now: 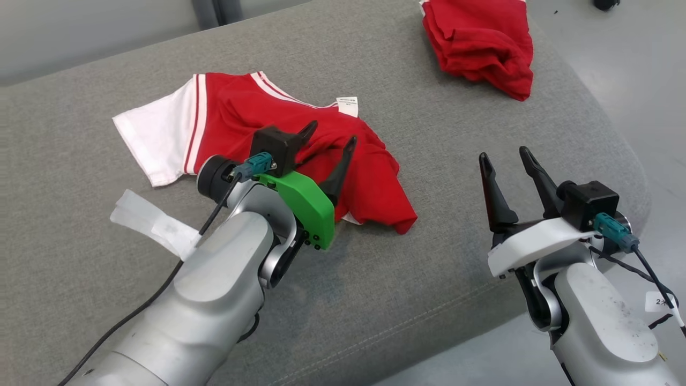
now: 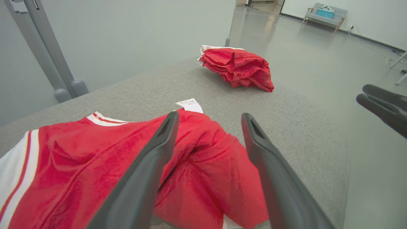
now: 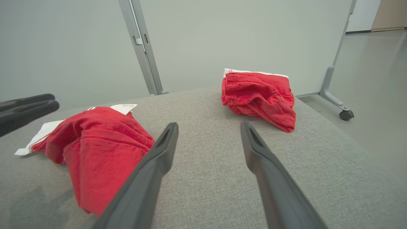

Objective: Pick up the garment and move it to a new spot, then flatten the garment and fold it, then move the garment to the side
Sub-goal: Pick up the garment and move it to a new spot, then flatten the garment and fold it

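Note:
A red garment [image 1: 300,139] with white sleeves and striped trim lies crumpled on the grey cushion [image 1: 375,279], a white label at its collar. The same garment [image 2: 95,165] spreads under my left fingers in the left wrist view, and the garment [image 3: 98,146] bunches at the left of the right wrist view. My left gripper [image 1: 329,145] hovers open just over the garment's middle, nothing between its fingers. My right gripper [image 1: 506,161] stands open over bare cushion to the garment's right, well apart from it.
A second red garment [image 1: 482,43], folded and bunched, sits at the cushion's far right corner. The cushion's front edge and right edge drop to a grey floor. A white strip [image 1: 150,222] lies beside my left forearm. A wheeled partition post [image 3: 334,79] stands behind.

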